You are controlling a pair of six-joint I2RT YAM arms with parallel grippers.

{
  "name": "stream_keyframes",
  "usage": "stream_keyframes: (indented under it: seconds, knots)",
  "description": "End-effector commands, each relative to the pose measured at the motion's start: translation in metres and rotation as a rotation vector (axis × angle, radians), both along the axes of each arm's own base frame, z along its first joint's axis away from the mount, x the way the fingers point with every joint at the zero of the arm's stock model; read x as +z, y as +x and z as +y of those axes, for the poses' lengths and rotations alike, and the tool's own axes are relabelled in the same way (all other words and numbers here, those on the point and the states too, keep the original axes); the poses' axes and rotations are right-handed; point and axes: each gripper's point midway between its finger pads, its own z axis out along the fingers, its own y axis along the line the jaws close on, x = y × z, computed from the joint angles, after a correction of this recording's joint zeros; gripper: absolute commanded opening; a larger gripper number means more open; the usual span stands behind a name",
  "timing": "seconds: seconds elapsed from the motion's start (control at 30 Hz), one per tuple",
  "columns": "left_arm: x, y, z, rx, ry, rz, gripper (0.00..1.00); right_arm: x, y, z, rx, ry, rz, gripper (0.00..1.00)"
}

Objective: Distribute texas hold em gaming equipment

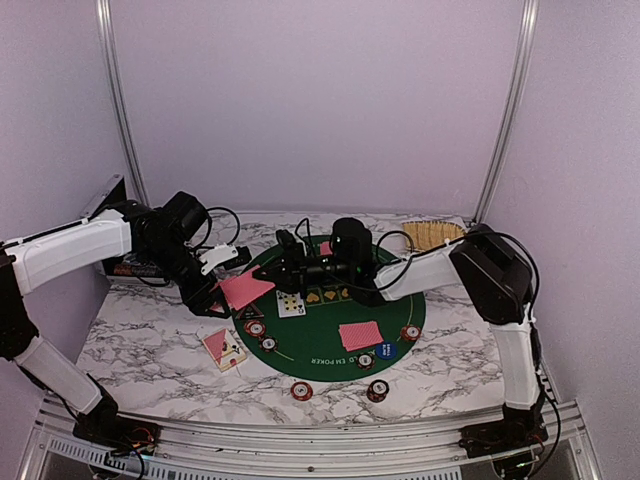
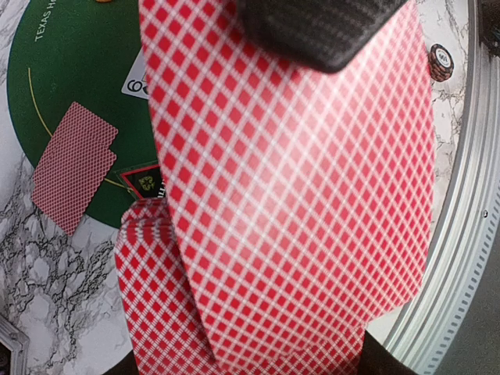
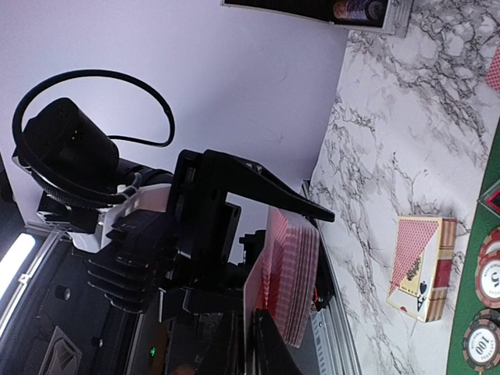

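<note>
Red-backed cards (image 2: 297, 203) fill nearly the whole left wrist view, a loose overlapping sheaf printed in a white diamond lattice, with a dark textured finger (image 2: 320, 31) lying across its top; the right wrist view alone shows the same sheaf edge-on, a thin layered stack clamped between the black fingers of the left gripper (image 1: 220, 294), which is kept well open by it; from above it reads as one flat pink-red slab held tilted over the left rim of the round green mat (image 1: 310, 335). The right gripper (image 1: 275, 268) is stretched leftward across the far part of the mat to just beside those cards; its jaws are almost shut, but whether they have hold of a card, I cannot tell from any view. Only the overhead view gives the whole layout: face-up cards (image 1: 290, 304) left of the mat's centre; a face-down pair (image 1: 360, 335) nearer and to the right; flat round chip stacks (image 1: 255, 327) striped red and white on the mat's near left; further chips (image 1: 302, 390) on the marble-patterned table (image 1: 150, 340) at the mat's near edge; a blue round button (image 1: 386, 350) on the near right; a woven straw tray (image 1: 432, 235) at the far right; a card box (image 3: 422, 266) lies on the marble left of the mat, and the right wrist view shows a black spade on its red and cream face.
</note>
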Motion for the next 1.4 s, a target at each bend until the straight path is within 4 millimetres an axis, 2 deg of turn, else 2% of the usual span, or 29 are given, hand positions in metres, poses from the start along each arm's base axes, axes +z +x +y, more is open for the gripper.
stream_keyframes:
  seconds: [0.0,0.17,0.37,0.57,0.73,0.83,0.87,0.97,1.13,1.37]
  knots:
    - [0.008,-0.003,0.001,-0.01,-0.019,-0.023,0.0,0.035,0.006,-0.01,-0.029,0.075,-0.041,0.07]
    - [0.008,-0.004,0.001,-0.01,-0.019,-0.024,0.0,0.034,0.009,-0.013,-0.034,0.055,-0.043,0.01]
    - [0.009,-0.004,0.001,-0.009,-0.02,-0.027,0.0,0.035,0.015,-0.019,-0.035,0.022,-0.072,0.0]
    - [0.01,-0.004,0.003,-0.004,-0.017,-0.03,0.0,0.031,0.035,-0.041,-0.076,-0.085,-0.132,0.0]
    - [0.008,-0.005,0.004,-0.003,-0.009,-0.023,0.0,0.022,0.059,-0.063,-0.117,-0.23,-0.255,0.0]
    - [0.008,-0.006,0.005,0.0,-0.008,-0.019,0.0,0.014,0.068,-0.072,-0.125,-0.339,-0.354,0.0]
    - [0.008,-0.006,0.005,0.002,-0.007,-0.019,0.0,0.019,0.074,-0.073,-0.133,-0.369,-0.408,0.0]
    - [0.008,-0.006,0.006,0.005,-0.007,-0.018,0.0,0.009,0.092,-0.082,-0.158,-0.512,-0.535,0.0]
    - [0.009,-0.005,0.007,0.015,-0.007,-0.014,0.0,-0.004,0.122,-0.102,-0.205,-0.786,-0.857,0.0]
    - [0.008,-0.008,0.012,0.025,-0.003,-0.012,0.0,-0.007,0.141,-0.11,-0.231,-0.935,-1.181,0.0]
